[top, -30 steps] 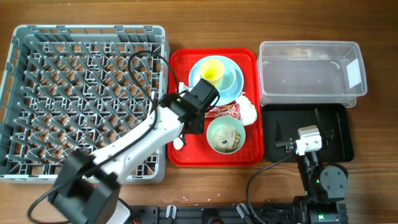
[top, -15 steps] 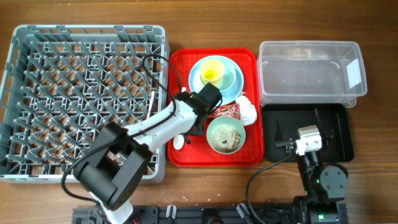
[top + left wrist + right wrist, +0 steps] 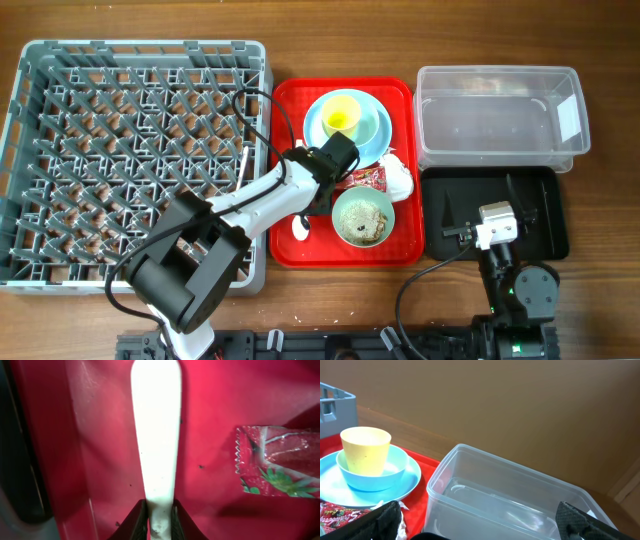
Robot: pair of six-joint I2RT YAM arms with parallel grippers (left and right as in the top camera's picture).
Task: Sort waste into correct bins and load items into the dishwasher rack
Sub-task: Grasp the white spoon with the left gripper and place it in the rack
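White plastic spoon (image 3: 156,450) sits slightly further right on red tray (image 3: 405,238), gripped in left pincer (image 3: 159,517); loading step, seemingly; next: lift to dishwasher rack (image 3: 130,160).

No text reads clearly. The wrapper (image 3: 340,511) carries white cursive lettering, too blurred to make out. A white label (image 3: 567,117) on the tub (image 3: 495,110) shows no legible print.
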